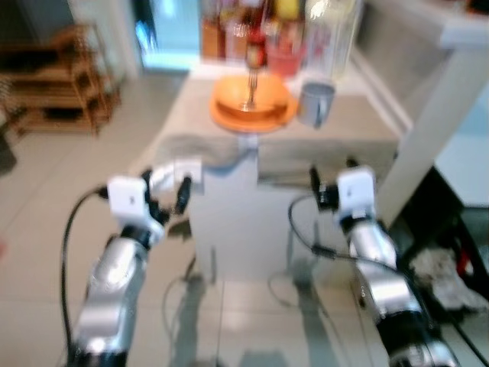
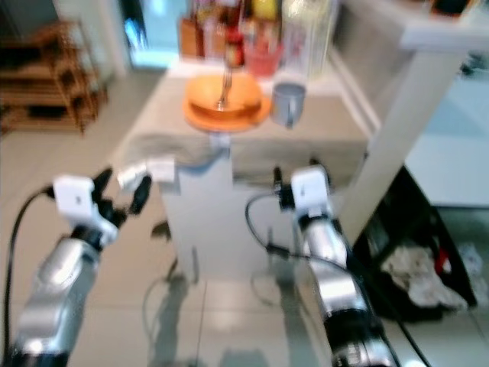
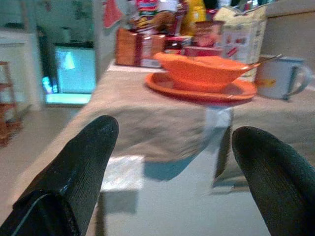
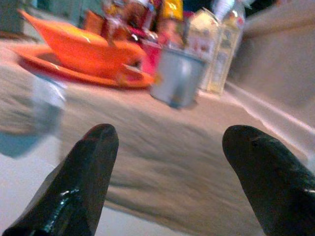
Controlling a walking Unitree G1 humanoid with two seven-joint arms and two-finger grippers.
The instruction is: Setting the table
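Left end effector (image 3: 172, 162) and right end effector (image 4: 167, 167), fingers spread wide and holding nothing, are hovering before the counter's (image 1: 359, 126) near edge; orange bowl (image 1: 250, 92), plate (image 1: 229, 116), grey mug (image 1: 315, 103) are sitting far.

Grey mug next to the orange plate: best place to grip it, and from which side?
Grip the grey mug across its body, coming level from the table's front edge with the right gripper, whose fingers are open. The mug stands upright, and the orange plate and bowl crowd its left, so stay on the open front.
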